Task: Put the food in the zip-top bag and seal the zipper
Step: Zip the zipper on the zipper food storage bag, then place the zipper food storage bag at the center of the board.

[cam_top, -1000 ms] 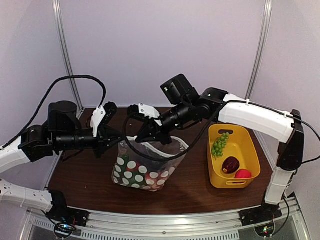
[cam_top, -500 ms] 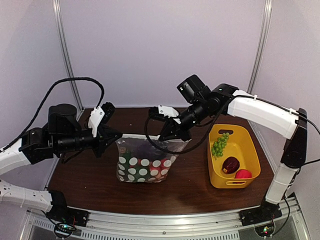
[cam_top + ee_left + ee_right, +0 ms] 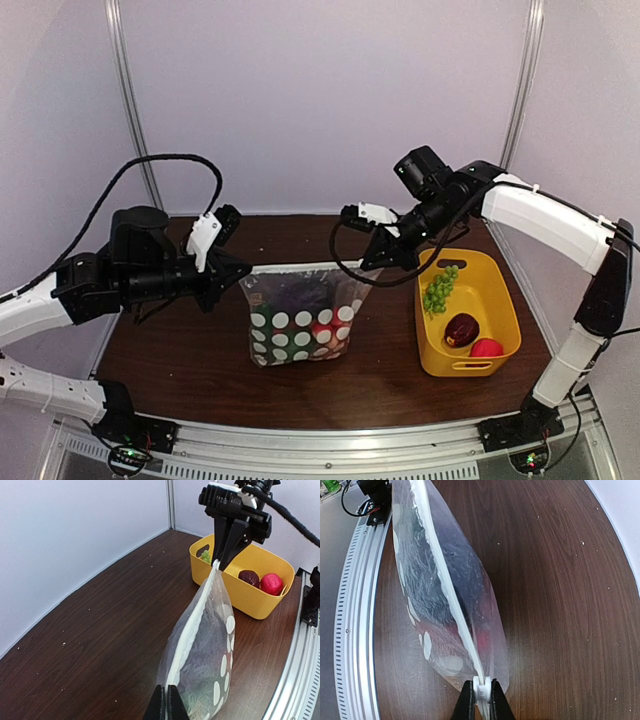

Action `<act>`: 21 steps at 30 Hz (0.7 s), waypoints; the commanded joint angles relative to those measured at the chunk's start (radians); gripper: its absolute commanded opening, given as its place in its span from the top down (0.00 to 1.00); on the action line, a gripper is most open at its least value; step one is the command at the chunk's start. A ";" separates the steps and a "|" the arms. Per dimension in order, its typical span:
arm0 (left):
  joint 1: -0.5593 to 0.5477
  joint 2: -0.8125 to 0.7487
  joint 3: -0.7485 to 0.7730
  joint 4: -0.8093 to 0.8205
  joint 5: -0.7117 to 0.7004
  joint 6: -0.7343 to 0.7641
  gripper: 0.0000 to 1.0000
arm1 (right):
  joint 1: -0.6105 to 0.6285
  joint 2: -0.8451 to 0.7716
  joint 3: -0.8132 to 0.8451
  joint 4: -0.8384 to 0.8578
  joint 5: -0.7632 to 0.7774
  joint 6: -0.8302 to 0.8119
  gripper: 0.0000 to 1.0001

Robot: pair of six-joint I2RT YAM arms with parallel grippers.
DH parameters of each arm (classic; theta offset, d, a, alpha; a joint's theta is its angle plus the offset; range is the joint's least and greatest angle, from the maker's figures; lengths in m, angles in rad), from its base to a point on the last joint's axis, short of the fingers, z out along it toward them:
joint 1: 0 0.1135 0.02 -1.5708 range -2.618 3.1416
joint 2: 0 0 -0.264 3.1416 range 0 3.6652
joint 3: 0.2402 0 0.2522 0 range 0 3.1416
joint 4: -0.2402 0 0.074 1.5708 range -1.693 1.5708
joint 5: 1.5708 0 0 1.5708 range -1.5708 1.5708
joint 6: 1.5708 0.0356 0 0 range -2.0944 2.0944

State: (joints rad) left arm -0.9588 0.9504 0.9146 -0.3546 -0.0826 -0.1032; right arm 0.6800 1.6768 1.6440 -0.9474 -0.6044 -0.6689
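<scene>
The zip-top bag [image 3: 305, 315] stands upright on the table, stretched between both grippers, with red and green food pieces [image 3: 322, 335] inside. Its zipper [image 3: 310, 267] runs as one straight white line along the top. My left gripper [image 3: 240, 272] is shut on the bag's left top corner, seen in the left wrist view [image 3: 166, 700]. My right gripper [image 3: 385, 262] is shut on the white slider at the zipper's right end [image 3: 482, 687]. Green grapes [image 3: 438, 288], a dark eggplant [image 3: 461, 328] and a red piece [image 3: 486, 348] lie in the yellow tub [image 3: 505, 300].
The yellow tub stands on the table right of the bag, just under and beyond my right gripper, and shows in the left wrist view [image 3: 260, 605]. Metal rails run along the table's near edge [image 3: 330, 450]. Walls stand close behind and at both sides.
My right gripper has travelled right along the bag's top edge. The open mouth has drawn into a flat white line and the bag now stands taut. My left gripper shifted slightly right.
</scene>
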 commanded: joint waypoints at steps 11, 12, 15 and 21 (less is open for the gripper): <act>0.071 0.020 0.009 0.068 0.019 0.006 1.00 | -0.114 -0.013 -0.012 -0.083 0.063 -0.047 1.00; 0.071 0.028 0.010 0.074 0.029 0.003 1.00 | -0.115 -0.016 -0.012 -0.081 0.057 -0.045 1.00; 0.071 0.069 0.017 0.099 0.070 -0.002 1.00 | -0.114 -0.012 0.001 -0.069 0.022 -0.035 1.00; 0.076 0.230 0.085 0.243 0.005 -0.002 1.00 | -0.114 0.042 0.112 -0.003 0.037 0.010 1.00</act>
State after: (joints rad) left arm -0.8951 1.0840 0.9291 -0.2581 -0.0257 -0.1040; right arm 0.5739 1.6863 1.6634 -0.9985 -0.5934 -0.6956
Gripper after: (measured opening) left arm 0.017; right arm 0.046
